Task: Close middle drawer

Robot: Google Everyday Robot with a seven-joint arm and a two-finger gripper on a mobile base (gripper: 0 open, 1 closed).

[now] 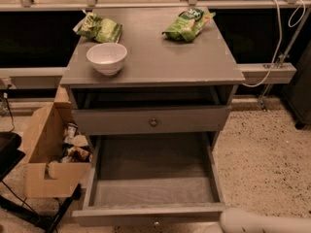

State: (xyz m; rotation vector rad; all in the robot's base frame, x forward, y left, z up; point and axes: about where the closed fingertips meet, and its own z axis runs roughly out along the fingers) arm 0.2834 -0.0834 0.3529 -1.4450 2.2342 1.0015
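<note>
The middle drawer (153,178) is pulled far out of the grey cabinet (155,57). Its plain box is empty, and its low front panel (146,216) with a small centre knob (155,222) lies at the bottom edge of the view. Above it, the taller-fronted drawer (153,120) with a round knob stands slightly out. The lowest drawer is hidden under the open one. A white rounded part of my arm (265,222) shows at the bottom right, just right of the drawer's front corner. My gripper itself is out of view.
A white bowl (107,58) and two green snack bags (99,29) (187,24) lie on the cabinet top. An open cardboard box (48,154) with rubbish stands on the floor at the left. A black object (9,154) is at the far left. A white cable (277,38) hangs at the right.
</note>
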